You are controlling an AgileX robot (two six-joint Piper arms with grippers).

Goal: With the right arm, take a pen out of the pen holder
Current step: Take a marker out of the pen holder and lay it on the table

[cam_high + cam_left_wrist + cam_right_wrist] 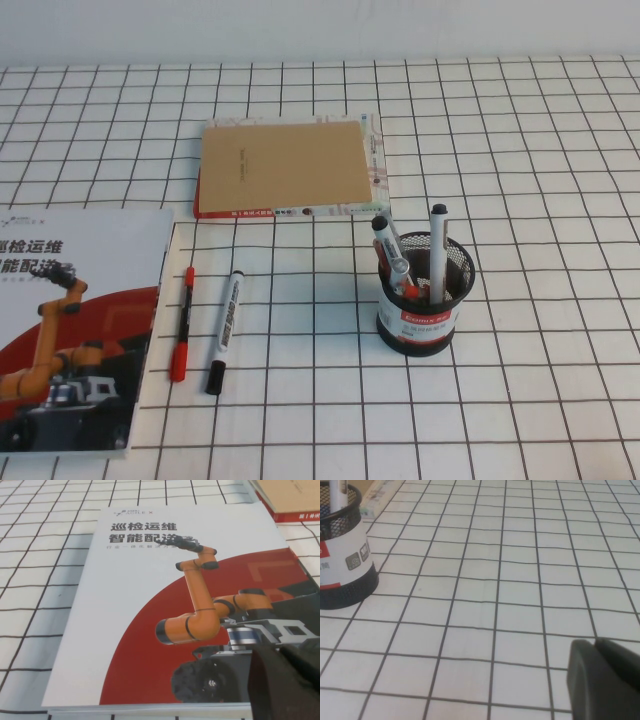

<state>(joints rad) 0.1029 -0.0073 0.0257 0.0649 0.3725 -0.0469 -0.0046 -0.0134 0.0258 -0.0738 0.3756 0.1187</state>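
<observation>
A black mesh pen holder [425, 295] with a white label stands right of the table's middle. Two white markers with black caps [437, 250] and a smaller pen stick up from it. In the right wrist view the pen holder [345, 565] sits off to one side, a marker [339, 492] rising from it. My right gripper [596, 642] hangs low over bare checked cloth, well away from the holder, shut on nothing. My left gripper [280, 652] hovers over a brochure [150, 605], fingers together and empty. Neither arm shows in the high view.
A red pen [181, 325] and a black-capped white marker [225, 330] lie side by side left of the holder. The brochure [70, 330] with an orange robot arm printed on it covers the near left. A tan-covered book [285, 168] lies at the back.
</observation>
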